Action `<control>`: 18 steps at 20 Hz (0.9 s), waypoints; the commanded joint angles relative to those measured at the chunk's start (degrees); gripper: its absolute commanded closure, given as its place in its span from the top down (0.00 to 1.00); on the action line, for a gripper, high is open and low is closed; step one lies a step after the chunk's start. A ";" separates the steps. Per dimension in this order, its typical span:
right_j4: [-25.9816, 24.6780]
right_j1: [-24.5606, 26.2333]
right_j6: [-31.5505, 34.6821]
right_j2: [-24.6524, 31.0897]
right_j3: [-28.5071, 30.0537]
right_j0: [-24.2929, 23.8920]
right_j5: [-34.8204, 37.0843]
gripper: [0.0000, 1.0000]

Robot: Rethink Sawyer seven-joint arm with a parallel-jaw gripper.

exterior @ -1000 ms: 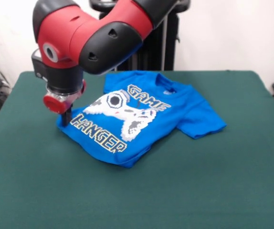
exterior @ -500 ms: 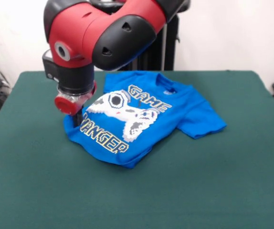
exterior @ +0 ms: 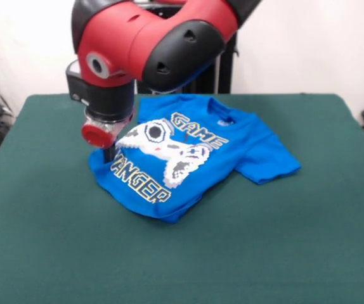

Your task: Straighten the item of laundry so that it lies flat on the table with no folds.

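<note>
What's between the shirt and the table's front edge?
Nothing: in the front view, bare green cloth runs from the shirt to the table's near edge.

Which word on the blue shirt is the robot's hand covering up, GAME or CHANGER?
CHANGER. The end effector hides its first letters on the T-shirt, so only "ANGER" shows. GAME, nearer the collar, is fully readable.
</note>
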 commanded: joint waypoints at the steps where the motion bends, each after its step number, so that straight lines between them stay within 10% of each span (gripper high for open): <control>1: -3.18 5.57 9.80 2.53 1.87 4.67 -2.85 0.00; 18: -2.07 10.04 13.30 2.79 -1.34 4.61 2.40 0.00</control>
